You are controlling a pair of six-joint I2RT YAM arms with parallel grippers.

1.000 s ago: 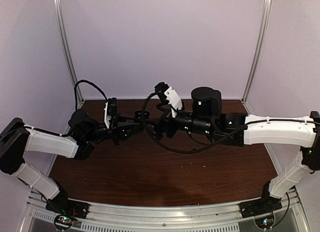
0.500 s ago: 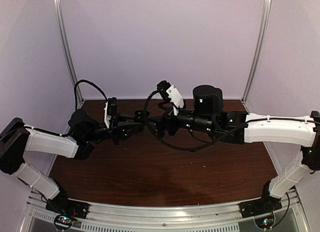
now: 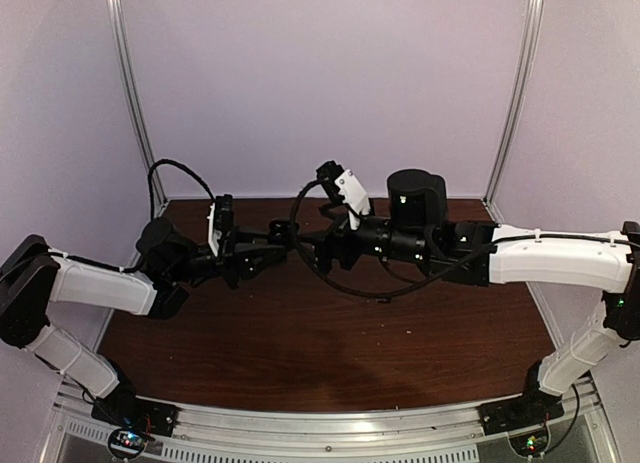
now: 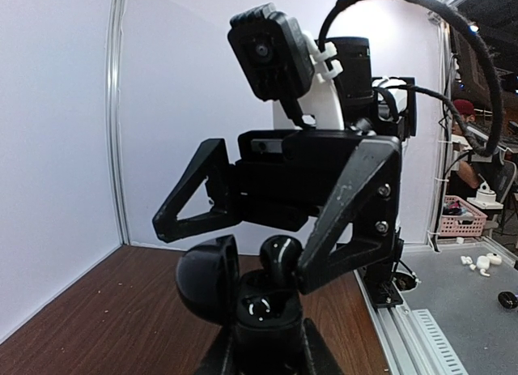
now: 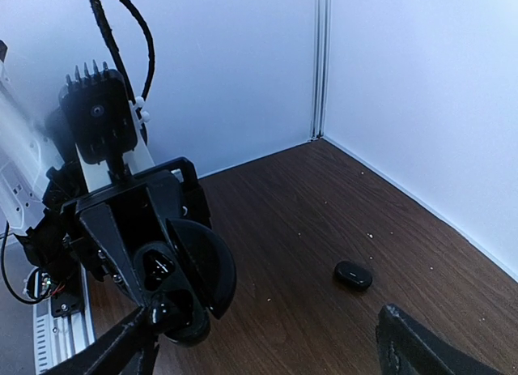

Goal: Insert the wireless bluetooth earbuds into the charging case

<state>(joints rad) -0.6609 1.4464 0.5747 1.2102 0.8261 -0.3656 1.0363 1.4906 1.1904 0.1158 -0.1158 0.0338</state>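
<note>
Nearest in the left wrist view, our left gripper (image 4: 263, 347) is clamped on the charging case (image 4: 243, 306) (lid flipped up), held above the table (image 4: 105, 310). One earbud (image 4: 279, 253) stands at its cavity. Beyond, our right gripper (image 4: 239, 249) gapes wide, holding nothing. A second earbud (image 5: 354, 274) lies on the wood.

Robot lab test booth, pretty clearly
Plain white panels (image 3: 320, 83) on aluminium posts (image 3: 130, 93) box in a wood-grain table (image 3: 300, 333) with a metal rail (image 3: 330, 428); outside there's a grey bench (image 4: 453, 302), a pink basket (image 4: 461, 217) and someone in a red cap (image 4: 464, 108).
</note>
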